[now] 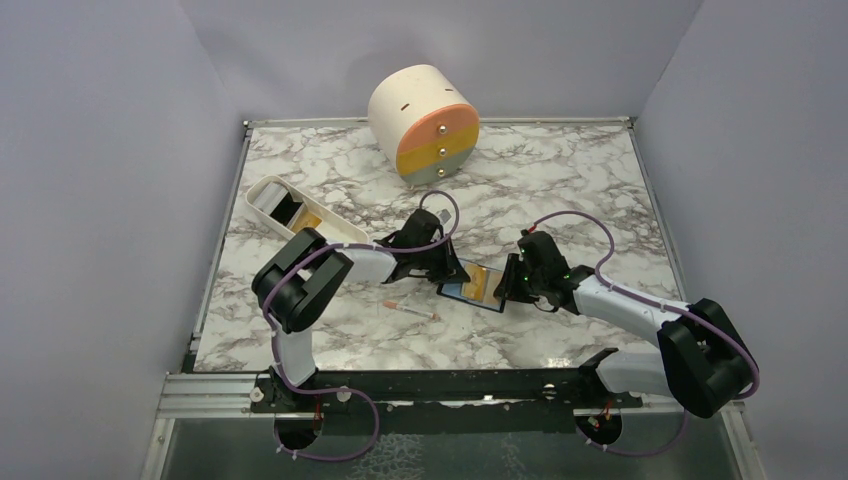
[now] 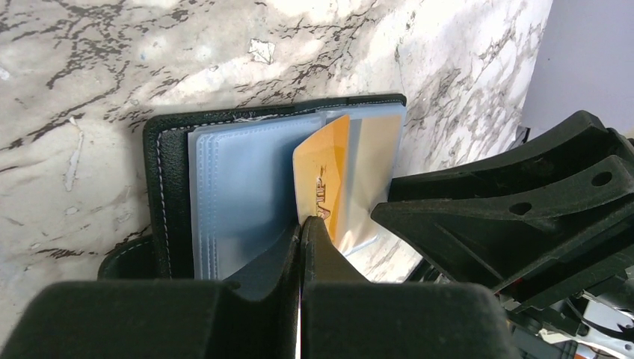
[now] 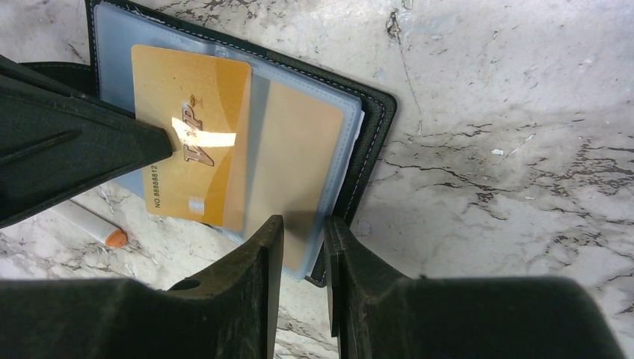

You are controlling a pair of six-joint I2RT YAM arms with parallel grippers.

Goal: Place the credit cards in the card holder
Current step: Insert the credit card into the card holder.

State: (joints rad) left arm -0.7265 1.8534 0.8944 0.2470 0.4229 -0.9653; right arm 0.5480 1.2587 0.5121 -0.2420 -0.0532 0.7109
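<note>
A white marble-patterned table (image 1: pixel 560 180) sits inside pale lavender walls. At its back edge is a round cream drawer unit (image 1: pixel 425 120), and an oblong white tray (image 1: pixel 262 190) lies toward the left. Near the middle of the table, the black card holder (image 3: pixel 374 134) lies open and flat, its clear plastic sleeves facing up. A gold credit card (image 3: pixel 194 149) marked VIP lies across the sleeves, the whole of it bare. The left gripper (image 2: pixel 300 228) has its fingers pressed tight together on the bare edge of the card. Seen from the left wrist, the card rises at a slant above the sleeves. The right gripper (image 3: pixel 303 232) comes in from the opposite side, its fingers (image 3: pixel 269 254) a narrow gap apart and open around the holder's edge, where a sleeve and the corner of the black cover pass between them. A thin white stick with an orange-pink tip (image 1: pixel 410 308) lies on the marble just beside the holder, on the left arm's side. The left arm bends at a raised elbow above its base, and its forearm runs rightward to the holder. The right arm folds at its elbow low on the right, and its forearm reaches leftward. Both wrists tip down so the two grippers face each other over the holder.
</note>
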